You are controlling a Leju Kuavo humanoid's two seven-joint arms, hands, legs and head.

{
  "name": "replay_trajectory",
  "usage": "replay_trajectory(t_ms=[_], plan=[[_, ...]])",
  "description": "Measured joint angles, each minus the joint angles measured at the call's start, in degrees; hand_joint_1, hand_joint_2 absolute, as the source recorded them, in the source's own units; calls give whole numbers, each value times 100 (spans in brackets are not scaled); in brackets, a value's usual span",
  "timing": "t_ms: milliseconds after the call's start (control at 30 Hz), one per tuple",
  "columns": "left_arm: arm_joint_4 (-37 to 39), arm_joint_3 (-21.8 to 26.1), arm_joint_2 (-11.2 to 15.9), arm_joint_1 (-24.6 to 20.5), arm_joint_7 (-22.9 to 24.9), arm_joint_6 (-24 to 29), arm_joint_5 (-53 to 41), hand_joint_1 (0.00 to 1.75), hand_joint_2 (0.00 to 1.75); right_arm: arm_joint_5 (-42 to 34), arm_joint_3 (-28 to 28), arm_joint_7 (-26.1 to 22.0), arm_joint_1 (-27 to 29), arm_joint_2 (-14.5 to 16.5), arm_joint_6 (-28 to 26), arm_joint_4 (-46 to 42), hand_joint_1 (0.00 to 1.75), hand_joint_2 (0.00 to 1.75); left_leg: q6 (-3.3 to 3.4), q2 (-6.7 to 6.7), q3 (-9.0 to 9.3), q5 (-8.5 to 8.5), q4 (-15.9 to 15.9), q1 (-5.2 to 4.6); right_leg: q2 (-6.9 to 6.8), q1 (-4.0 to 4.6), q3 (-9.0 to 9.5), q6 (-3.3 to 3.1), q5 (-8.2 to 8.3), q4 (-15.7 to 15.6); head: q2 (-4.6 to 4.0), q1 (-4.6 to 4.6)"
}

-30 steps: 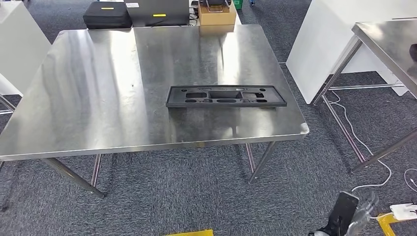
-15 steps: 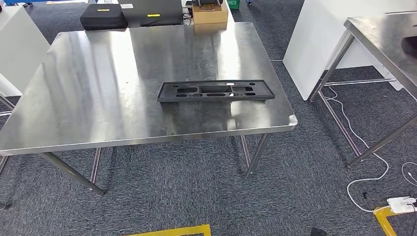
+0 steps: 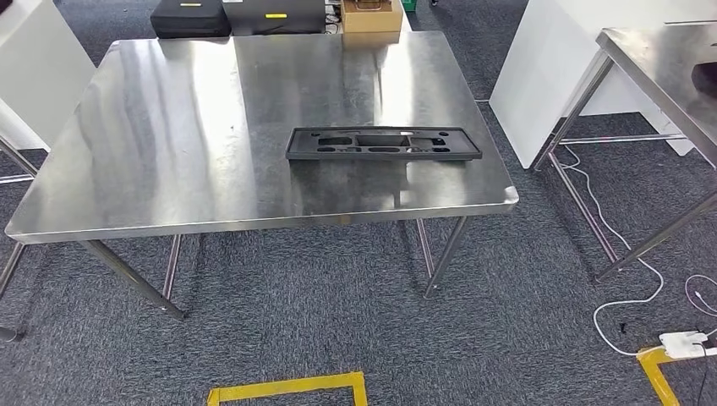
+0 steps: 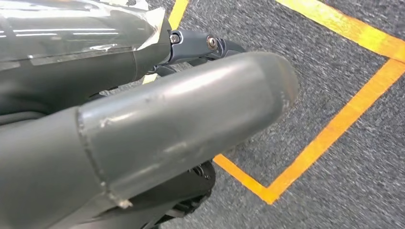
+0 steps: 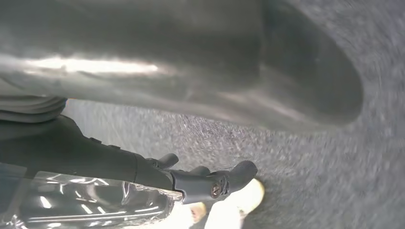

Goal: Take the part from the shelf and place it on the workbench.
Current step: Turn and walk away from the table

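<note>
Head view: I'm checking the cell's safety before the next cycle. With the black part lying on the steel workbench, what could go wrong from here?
1. The black part lies toward the right front corner of the workbench, so a bump could push it off.
2. A white cable and power strip lie on the carpet to the right: a possible trip hazard if the robot steps there.

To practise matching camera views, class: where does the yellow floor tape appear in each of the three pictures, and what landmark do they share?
Head view: the yellow floor tape forms a corner at the bottom edge, in front of the table.
Left wrist view: the tape runs in angled strips beside the thumb.
Right wrist view: a pale blurred patch at the edge; cannot tell if it is tape.
Shared landmark: the grey carpet.
</note>
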Motion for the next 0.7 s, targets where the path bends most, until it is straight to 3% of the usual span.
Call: replay_trajectory(t_ms=[67, 133, 200, 267, 333, 367, 400, 433, 533, 567, 700], plan=[[0, 0, -18, -17, 1, 13, -20, 0, 0, 308, 237, 99, 14, 52, 200, 12, 0, 0, -76, 8, -15, 57, -6, -4, 9, 33, 371, -22, 159, -653, 0, -3], [0, 0, -30, -32, 2, 23, -22, 0, 0, 562, 475, 160, 28, 102, 332, 24, 0, 0, -155, 16, -12, 117, -28, -6, 19, 97, 375, -119, 228, -738, 0, -12], [2, 4, -44, -37, 7, 34, -21, 0, 0, 721, 682, 213, 35, 134, 401, 34, 0, 0, -219, 14, -41, 109, -6, 21, 14, 63, 351, -231, 311, -750, 0, -27], [4, 11, -51, -38, 11, 44, -19, 0, 0, 798, 833, 246, 31, 156, 436, 38, 0, 0, -249, -2, -203, -220, 364, 41, 1, 23, 312, -352, 408, -764, 0, -52], [4, 17, -51, -37, 11, 51, -16, 0, 0, 827, 936, 261, 34, 176, 452, 42, 0, 0, -269, -25, -484, -732, 1142, 42, -11, 45, 228, -414, 482, -751, 0, -68], [4, 20, -50, -35, 12, 54, -14, 0, 0, 838, 978, 266, 39, 183, 457, 45, 0, 0, -280, -35, -580, -898, 1482, 41, -15, 58, 178, -418, 510, -738, 0, -69], [4, 23, -50, -33, 13, 56, -13, 0, 0, 849, 1013, 271, 42, 188, 462, 49, 0, 0, -283, -37, -581, -952, 1634, 41, -17, 66, 131, -412, 530, -718, 0, -69], [4, 26, -50, -32, 13, 57, -11, 0, 0, 860, 1046, 275, 45, 190, 472, 52, 0, 0, -279, -36, -471, -907, 1566, 41, -17, 70, 88, -403, 543, -692, 0, -69], [4, 38, -51, -47, 15, 56, -9, 0, 0, 884, 1123, 290, 44, 197, 511, 58, 0, 0, -223, -38, 242, -565, 501, 33, -11, 89, -14, -367, 562, -585, 0, -71], [4, 42, -54, -54, 16, 53, -9, 0, 0, 892, 1145, 296, 42, 200, 522, 59, 0, 0, -194, -42, 382, -508, 254, 21, -10, 102, -43, -342, 571, -557, 0, -66], [7, 50, -67, -61, 25, 28, -9, 0, 0, 901, 1187, 318, 46, 205, 561, 63, 0, 0, -20, -35, 359, -391, 120, -43, -8, 120, -145, -177, 626, -533, 0, -62]])
